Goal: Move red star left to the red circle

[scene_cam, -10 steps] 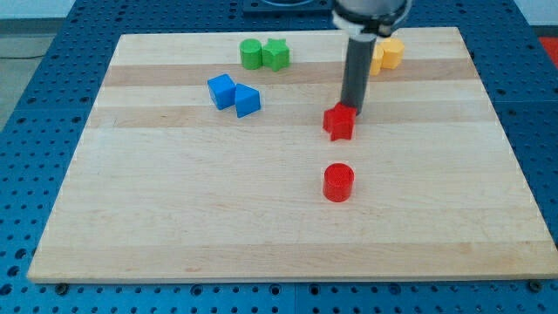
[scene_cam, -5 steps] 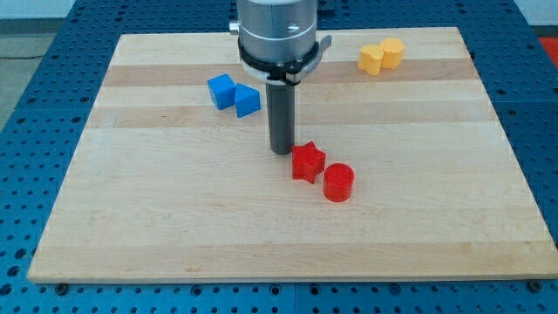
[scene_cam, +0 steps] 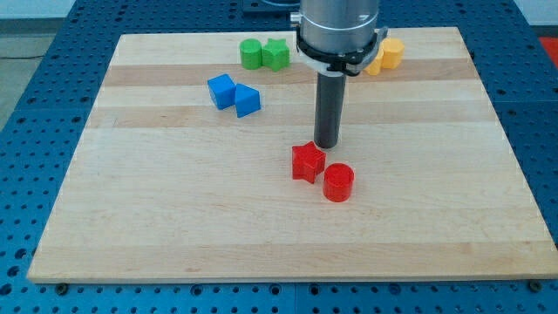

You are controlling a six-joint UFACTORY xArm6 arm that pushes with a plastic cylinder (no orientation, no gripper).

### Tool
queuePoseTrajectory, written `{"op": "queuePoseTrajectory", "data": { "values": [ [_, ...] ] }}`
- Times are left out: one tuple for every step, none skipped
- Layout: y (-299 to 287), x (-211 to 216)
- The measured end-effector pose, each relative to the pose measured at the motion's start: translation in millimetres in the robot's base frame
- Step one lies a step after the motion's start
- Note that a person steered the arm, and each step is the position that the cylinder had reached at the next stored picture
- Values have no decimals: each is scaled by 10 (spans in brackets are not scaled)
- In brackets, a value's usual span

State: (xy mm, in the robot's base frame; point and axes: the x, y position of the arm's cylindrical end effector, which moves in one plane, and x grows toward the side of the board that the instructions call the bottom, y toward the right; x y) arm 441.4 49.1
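Observation:
The red star [scene_cam: 307, 162] lies near the board's middle, touching or almost touching the red circle [scene_cam: 338, 183], which sits to its lower right. My tip [scene_cam: 326, 145] stands just above and to the right of the star, very close to its upper right point, and behind the circle, slightly to its left.
Two blue blocks [scene_cam: 234, 94] lie at the upper left. A green circle [scene_cam: 251, 54] and another green block [scene_cam: 276, 54] sit near the top edge. Two yellow blocks [scene_cam: 385, 55] lie at the top right, partly behind the arm. The wooden board [scene_cam: 174, 218] rests on a blue pegboard.
The star was pushed down and left from above the circle to the circle's left side. My tip then swung from the star's upper left to its upper right.

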Motion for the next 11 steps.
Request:
{"op": "queuePoseTrajectory", "data": {
  "values": [
    [-244, 205],
    [-402, 284],
    [-478, 221],
    [-732, 210],
    [-782, 258],
    [-781, 316],
    [-769, 319],
    [-688, 339],
    [-570, 368],
    [-567, 368],
    [-571, 368]
  ]
}}
